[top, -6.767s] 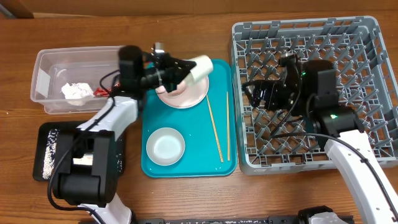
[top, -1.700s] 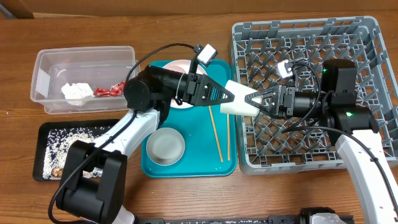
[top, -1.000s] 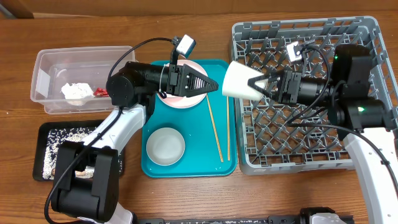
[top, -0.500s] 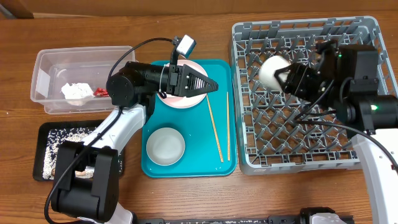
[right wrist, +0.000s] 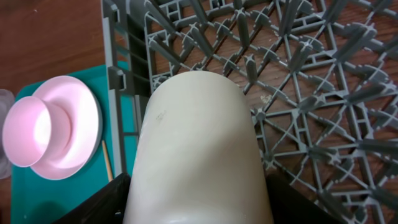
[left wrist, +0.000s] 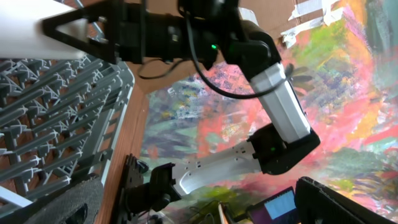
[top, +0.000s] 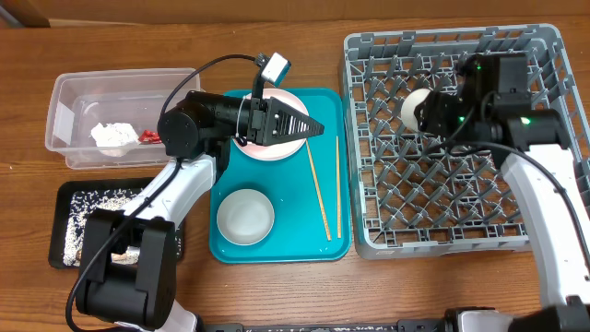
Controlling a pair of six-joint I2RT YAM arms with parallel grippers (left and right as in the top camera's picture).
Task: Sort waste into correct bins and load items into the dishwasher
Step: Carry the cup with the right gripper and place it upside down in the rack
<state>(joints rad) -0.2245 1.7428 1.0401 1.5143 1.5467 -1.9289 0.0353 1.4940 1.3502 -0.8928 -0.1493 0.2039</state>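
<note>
A wooden surface [top: 277, 37] carries everything here. Above it, the white cup [right wrist: 196, 149] is on its side in the air over the upper left part of the grey rack [top: 433, 198], near the rack's left wall. The right jaws are clamped on the cup from both sides, and it touches no pegs. I cannot tell which end is the mouth. The step in hand looks like loading this cup. To do it well, I would tip the cup mouth down, lower it between the upright pegs, and part the jaws only once it rests on the grid, so it does not roll or topple. I see nothing else loaded in the rack. Beside the rack, the teal tray [top: 286, 235] holds a pink plate [right wrist: 87, 124] with a pink bowl [right wrist: 31, 134] on it, a white bowl [top: 246, 216] and two chopsticks [top: 319, 194]. The left jaws hang over the pink plate, apart and holding nothing. Further left, the clear tub [top: 92, 97] contains a crumpled tissue [top: 112, 135] and a red wrapper [top: 150, 136]. In front of it, the black tray [top: 64, 189] holds scattered white grains [top: 76, 221].
</note>
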